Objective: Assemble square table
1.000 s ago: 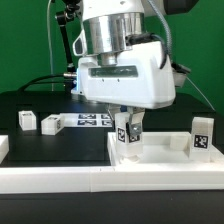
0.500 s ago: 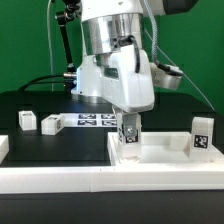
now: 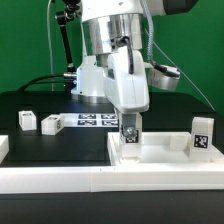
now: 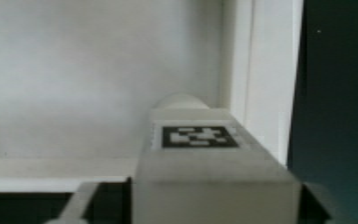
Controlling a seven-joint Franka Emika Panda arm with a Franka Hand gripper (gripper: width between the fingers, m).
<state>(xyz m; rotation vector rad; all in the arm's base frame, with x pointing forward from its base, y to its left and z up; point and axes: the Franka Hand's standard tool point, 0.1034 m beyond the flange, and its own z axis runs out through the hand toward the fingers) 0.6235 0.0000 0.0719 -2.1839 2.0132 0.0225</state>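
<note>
Leg between my jaws, upright on the slab.
The tagged leg (image 3: pixel 129 138) stood on end near the square slab's (image 3: pixel 165 160) edge toward the exterior view's left, long axis vertical, directly beneath my wrist; my jaws straddled it, clenched on it.

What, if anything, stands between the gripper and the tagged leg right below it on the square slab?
Nothing visible does. The gripper is down at the leg, which stands upright on the slab, with the fingers on either side of it. They actually grip the leg.
</note>
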